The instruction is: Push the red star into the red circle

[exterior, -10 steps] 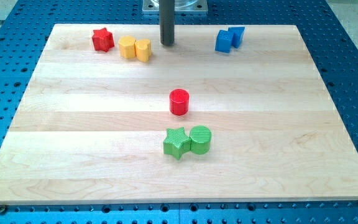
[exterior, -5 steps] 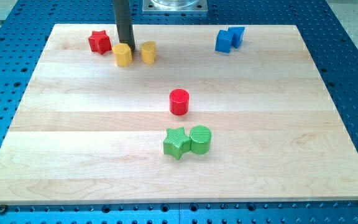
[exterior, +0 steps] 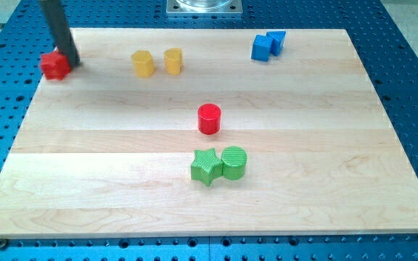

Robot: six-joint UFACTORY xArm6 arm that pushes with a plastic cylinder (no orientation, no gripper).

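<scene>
The red star (exterior: pixel 54 65) lies at the board's left edge near the view's top left, blurred. My tip (exterior: pixel 70 60) touches its right side. The rod runs up and to the left out of the view. The red circle (exterior: pixel 209 118) stands near the board's middle, far to the right of and below the star.
Two yellow blocks (exterior: pixel 143 63) (exterior: pixel 173 60) stand a little apart near the top. Two blue blocks (exterior: pixel 261 48) (exterior: pixel 276 40) touch at the top right. A green star (exterior: pixel 207 166) and a green circle (exterior: pixel 234 162) touch below the red circle. The wooden board (exterior: pixel 85 181) lies on a blue perforated table.
My tip swept left along the top, passing between the yellow blocks and parting them. It then pushed the red star left to the board's edge.
</scene>
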